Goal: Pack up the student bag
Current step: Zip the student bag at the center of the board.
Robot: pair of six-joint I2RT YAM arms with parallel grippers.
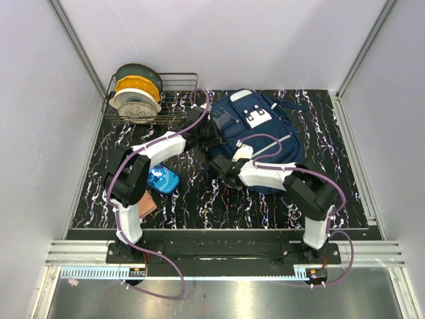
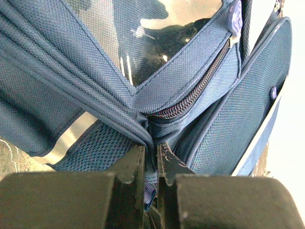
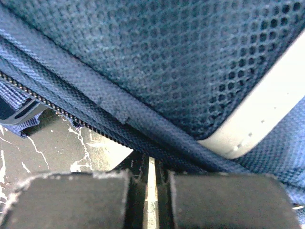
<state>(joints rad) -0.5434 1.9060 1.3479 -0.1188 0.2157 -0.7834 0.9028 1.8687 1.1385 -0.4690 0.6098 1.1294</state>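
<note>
The student bag [image 1: 262,129], a big navy backpack with white patches, lies at the back middle of the dark marbled table [image 1: 199,199]. My left gripper [image 1: 207,135] is at the bag's left edge. In the left wrist view it [image 2: 151,155] is shut on a bunched fold of the student bag [image 2: 57,62] beside a zip [image 2: 190,98]. My right gripper [image 1: 224,167] sits at the bag's near-left edge. Its jaws [image 3: 150,164] stand shut under the student bag's seam [image 3: 143,71], a thin bright slit between them. Whether fabric is pinched at the tips is hidden.
A small bright blue pouch [image 1: 161,179] and a brownish flat item [image 1: 145,203] lie by the left arm. A wire dish rack with plates and bowls stands at the back left. White walls close in three sides.
</note>
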